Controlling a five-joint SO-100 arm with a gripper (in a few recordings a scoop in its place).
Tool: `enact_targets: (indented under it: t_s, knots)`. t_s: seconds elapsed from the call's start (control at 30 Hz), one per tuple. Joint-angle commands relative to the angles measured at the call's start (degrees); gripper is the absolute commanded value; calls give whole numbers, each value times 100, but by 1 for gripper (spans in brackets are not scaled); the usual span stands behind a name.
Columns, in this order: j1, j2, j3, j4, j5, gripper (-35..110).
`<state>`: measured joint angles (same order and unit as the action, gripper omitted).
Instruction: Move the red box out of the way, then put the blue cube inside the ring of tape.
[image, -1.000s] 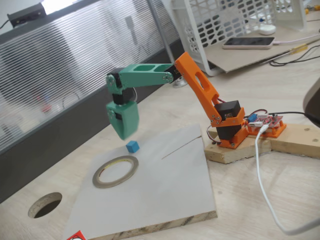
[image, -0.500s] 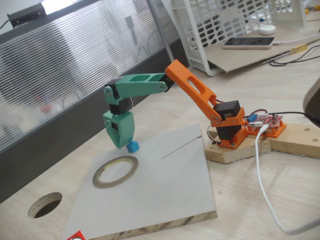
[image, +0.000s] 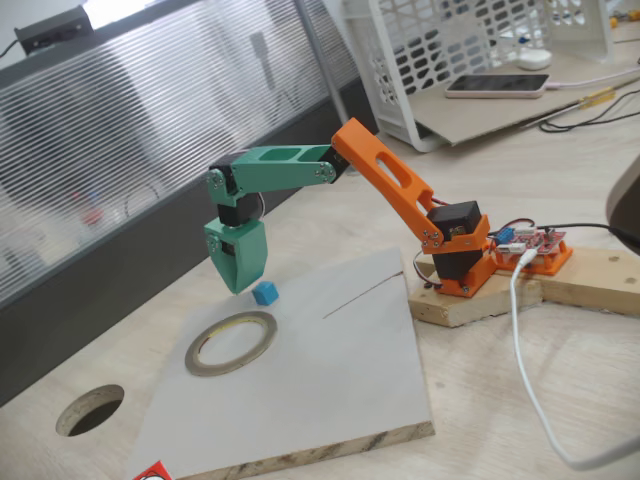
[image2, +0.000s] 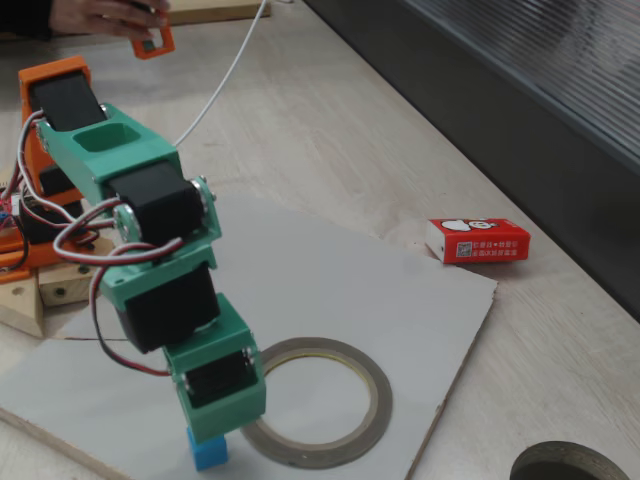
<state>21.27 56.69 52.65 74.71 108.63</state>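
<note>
Gripper (image: 238, 285) has come down from its higher hover to just above and left of the blue cube (image: 264, 293); jaw state I can't tell, the green housing hides the fingers in both fixed views. Cube sits on the grey board (image: 350, 370) just beside the ring of tape (image: 231, 343), not inside yet. The red box (image2: 477, 241) already lies off the board, well apart, so it looks like lining up for the pick.

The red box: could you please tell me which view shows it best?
A fixed view shows the red box whole, lying on the table beyond the grey board's corner. In the other fixed view, just a red and white corner peeks in at the bottom edge.
</note>
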Motion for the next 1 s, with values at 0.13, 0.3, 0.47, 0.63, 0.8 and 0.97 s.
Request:
enact_targets:
  t_s: [0.13, 0.3, 0.47, 0.63, 0.8, 0.97]
  knots:
    - [79, 211, 237, 9, 88, 0]
    - [88, 211, 738, 9, 105, 0]
    - [88, 387, 1151, 9, 88, 0]
    - [88, 1011, 1248, 9, 105, 0]
    - [88, 1213, 1195, -44, 88, 0]
    - [97, 1222, 1178, -53, 88, 0]
